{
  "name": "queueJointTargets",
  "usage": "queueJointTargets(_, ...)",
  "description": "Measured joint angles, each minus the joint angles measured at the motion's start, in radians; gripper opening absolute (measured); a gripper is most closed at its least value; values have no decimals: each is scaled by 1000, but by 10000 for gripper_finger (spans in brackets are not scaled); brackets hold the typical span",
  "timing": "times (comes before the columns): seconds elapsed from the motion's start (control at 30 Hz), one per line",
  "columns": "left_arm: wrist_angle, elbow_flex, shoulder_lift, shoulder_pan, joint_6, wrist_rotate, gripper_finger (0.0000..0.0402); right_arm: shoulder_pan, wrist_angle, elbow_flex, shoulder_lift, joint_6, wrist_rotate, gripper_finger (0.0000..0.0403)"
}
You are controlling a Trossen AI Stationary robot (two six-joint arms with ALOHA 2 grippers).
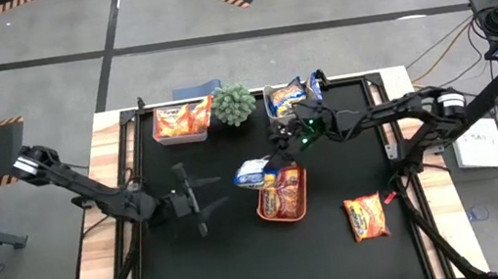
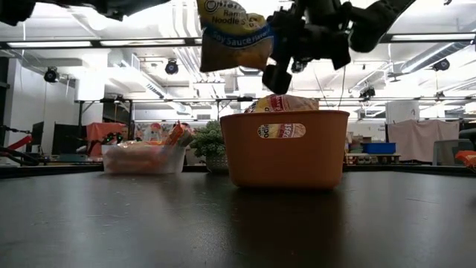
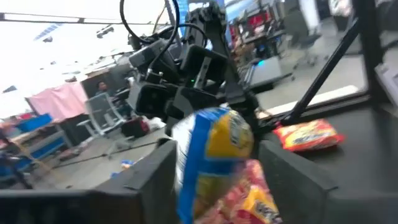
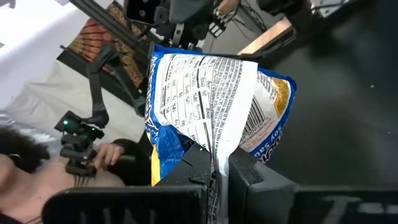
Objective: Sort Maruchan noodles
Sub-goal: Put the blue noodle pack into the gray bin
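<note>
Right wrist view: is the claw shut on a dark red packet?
No. The right claw pinches the seam of a yellow-and-blue packet.

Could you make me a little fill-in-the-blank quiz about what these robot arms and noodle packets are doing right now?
1. The right gripper is shut on a yellow-and-____ packet.
2. That packet hangs above the ____ tray.
3. One orange packet lies alone on the black ____.
4. The green plant stands between two ____.

Missing words: blue; orange; table; bins

I see open bench [image 1: 210,274] all along the near side. The orange tray [image 1: 285,215] blocks the centre, with my right tool [image 1: 281,152] and its yellow-and-blue packet [image 1: 252,172] hanging over it. One loose packet [image 1: 366,217] lies right of the tray.
</note>
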Motion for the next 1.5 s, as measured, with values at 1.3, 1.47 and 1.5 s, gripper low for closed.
queueJointTargets(1.3, 230, 60, 329, 226, -25, 328, 152, 26, 2, 8, 38, 37, -23, 35)
queueJointTargets(1.47, 226, 60, 329, 226, -25, 328, 106, 26, -16, 8, 37, 44, 2, 97)
queueJointTargets(1.5, 224, 60, 329, 226, -25, 328, 97, 26, -16, 8, 37, 44, 3, 112)
